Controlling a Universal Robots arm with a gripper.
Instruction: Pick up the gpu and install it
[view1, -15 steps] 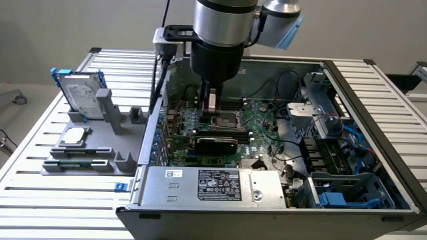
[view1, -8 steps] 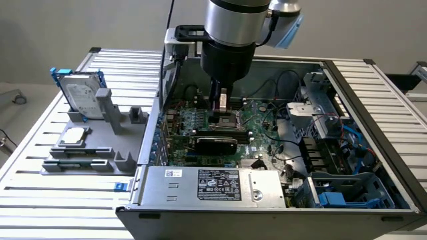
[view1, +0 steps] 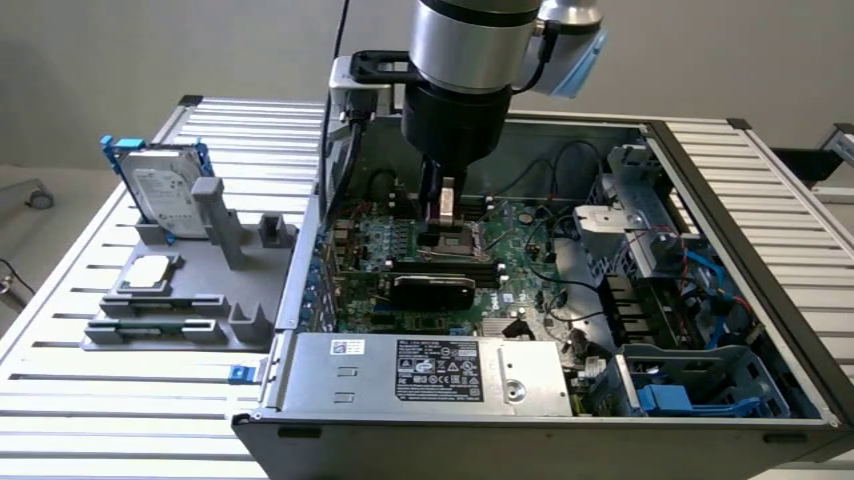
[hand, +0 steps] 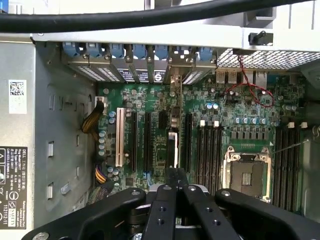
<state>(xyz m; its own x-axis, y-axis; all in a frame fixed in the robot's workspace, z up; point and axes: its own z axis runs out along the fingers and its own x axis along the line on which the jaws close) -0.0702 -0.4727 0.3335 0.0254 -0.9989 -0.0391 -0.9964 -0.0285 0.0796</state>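
Observation:
The gpu (view1: 434, 283) stands on edge in an expansion slot of the motherboard (view1: 521, 235) inside the open computer case. Its black cooler faces the power supply. In the wrist view the gpu (hand: 173, 142) shows edge-on between the black slots, with its silver bracket at the case's rear wall. My gripper (view1: 442, 212) hangs inside the case just above the card, apart from it. In the wrist view the gripper (hand: 177, 176) has its two black fingers (hand: 165, 200) drawn together, nothing between them.
On the exterior view's left, a grey fixture (view1: 187, 310) holds a silver hard drive in a blue frame (view1: 167, 195) and a square processor chip (view1: 147, 272). The power supply (view1: 427, 372) sits at the case's rear. The open CPU socket (hand: 248, 172) lies beside the memory slots.

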